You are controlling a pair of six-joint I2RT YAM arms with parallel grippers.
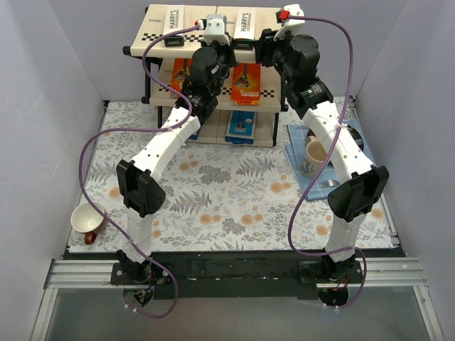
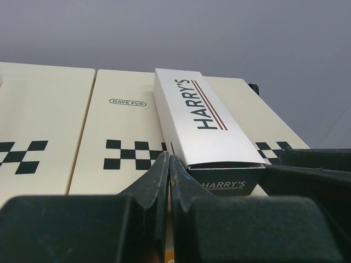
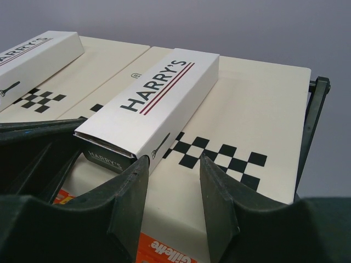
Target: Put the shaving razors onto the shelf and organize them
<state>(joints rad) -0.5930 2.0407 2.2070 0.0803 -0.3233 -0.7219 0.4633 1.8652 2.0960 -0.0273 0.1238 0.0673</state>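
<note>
The shelf (image 1: 136,48) stands at the back of the table. Two white HARRY'S boxes lie on its top board, one left (image 1: 174,20) and one right (image 1: 245,18). Two orange Gillette cards (image 1: 183,74) (image 1: 247,82) stand on the middle board. One blue-and-white box (image 1: 240,126) is on the bottom board; the other is hidden. My left gripper (image 2: 168,157) is shut and empty, just left of the right HARRY'S box's (image 2: 203,118) near end. My right gripper (image 3: 174,159) is open, its left finger against the same box (image 3: 153,104).
A beige mug (image 1: 313,158) stands on a blue cloth (image 1: 295,138) at the right with a fork (image 1: 328,185) beside it. A white and red cup (image 1: 87,220) lies at the left front. Grey walls close in both sides.
</note>
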